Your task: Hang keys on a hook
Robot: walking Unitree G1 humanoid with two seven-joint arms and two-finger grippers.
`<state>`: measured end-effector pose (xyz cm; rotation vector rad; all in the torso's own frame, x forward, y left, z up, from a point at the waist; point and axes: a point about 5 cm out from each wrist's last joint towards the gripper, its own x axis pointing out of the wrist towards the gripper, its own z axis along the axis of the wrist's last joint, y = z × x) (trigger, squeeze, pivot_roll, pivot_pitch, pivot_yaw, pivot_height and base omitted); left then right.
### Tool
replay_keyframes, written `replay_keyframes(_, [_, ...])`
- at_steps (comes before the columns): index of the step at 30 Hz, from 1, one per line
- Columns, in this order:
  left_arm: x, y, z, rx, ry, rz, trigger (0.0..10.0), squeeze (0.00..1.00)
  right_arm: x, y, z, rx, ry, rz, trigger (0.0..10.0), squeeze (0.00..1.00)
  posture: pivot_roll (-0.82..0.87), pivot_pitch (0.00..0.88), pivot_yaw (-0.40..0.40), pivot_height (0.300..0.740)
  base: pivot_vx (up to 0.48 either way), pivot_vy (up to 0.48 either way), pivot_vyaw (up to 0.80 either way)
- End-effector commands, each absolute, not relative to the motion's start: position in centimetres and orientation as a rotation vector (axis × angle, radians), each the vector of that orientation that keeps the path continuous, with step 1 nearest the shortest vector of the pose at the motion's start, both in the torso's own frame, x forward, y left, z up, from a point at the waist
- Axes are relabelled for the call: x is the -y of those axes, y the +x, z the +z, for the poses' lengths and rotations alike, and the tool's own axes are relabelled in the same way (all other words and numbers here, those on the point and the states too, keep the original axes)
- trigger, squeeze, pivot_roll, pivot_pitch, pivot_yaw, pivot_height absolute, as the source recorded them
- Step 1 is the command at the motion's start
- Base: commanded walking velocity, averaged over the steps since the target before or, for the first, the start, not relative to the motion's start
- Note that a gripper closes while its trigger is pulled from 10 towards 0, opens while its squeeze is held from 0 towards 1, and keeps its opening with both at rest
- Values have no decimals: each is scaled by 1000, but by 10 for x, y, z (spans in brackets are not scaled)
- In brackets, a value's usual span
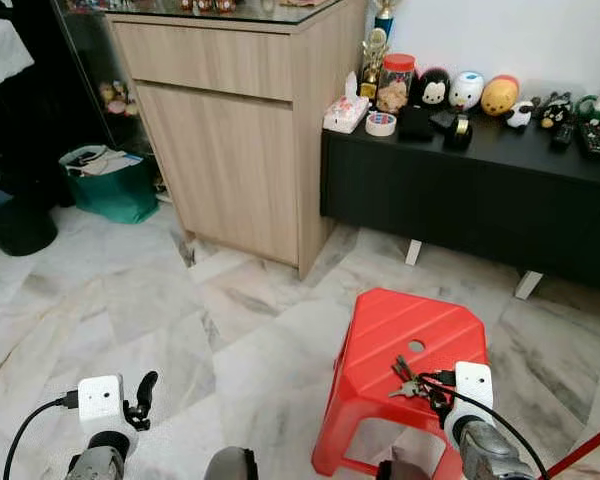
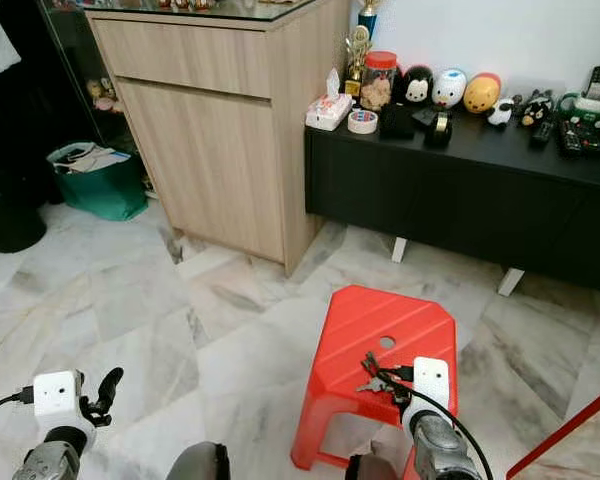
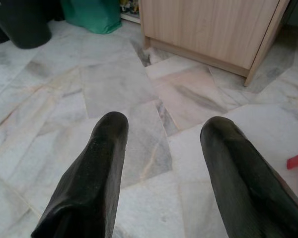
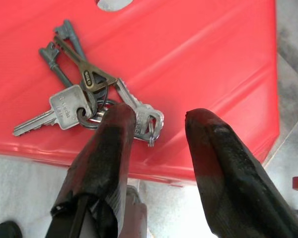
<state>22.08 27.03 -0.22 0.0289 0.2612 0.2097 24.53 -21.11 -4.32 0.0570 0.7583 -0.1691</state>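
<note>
A bunch of keys (image 4: 87,104) on a ring lies on the top of a red plastic stool (image 1: 400,340), near its front edge; the same keys (image 1: 405,382) appear in the left eye view. My right gripper (image 4: 156,121) hovers just above the stool, open, one finger (image 4: 114,134) over the key ring and the other finger (image 4: 208,134) to the side of the bunch. My left gripper (image 3: 164,136) is open over bare marble floor, low on the left (image 1: 140,395), holding nothing. No hook is visible.
A tall wooden cabinet (image 1: 230,130) stands ahead on the left. A low black sideboard (image 1: 480,190) with toys, a jar and tape runs along the wall on the right. A green bag (image 1: 110,180) and a dark bin (image 1: 15,225) sit far left.
</note>
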Motion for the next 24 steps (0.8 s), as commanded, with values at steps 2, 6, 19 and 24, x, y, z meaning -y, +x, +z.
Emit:
replay_keyframes(2, [-273,218,-2,-273,52,196,10000,0,206,249,-42,-762,78,-165,10000,0,76,61,19,620,0,0,0])
replay_keyframes(6, [-273,217,-2,-274,56,194,10000,0,204,250,-42,-763,80,-164,10000,0,77,67,22,620,0,0,0])
replay_keyframes(19, [-272,214,-3,-286,64,190,10000,0,210,252,-39,-749,75,-187,10000,0,80,77,21,620,0,0,0])
replay_keyframes(24, [-272,214,-3,-289,65,190,10000,0,210,254,-38,-743,77,-186,10000,0,78,74,23,620,0,0,0])
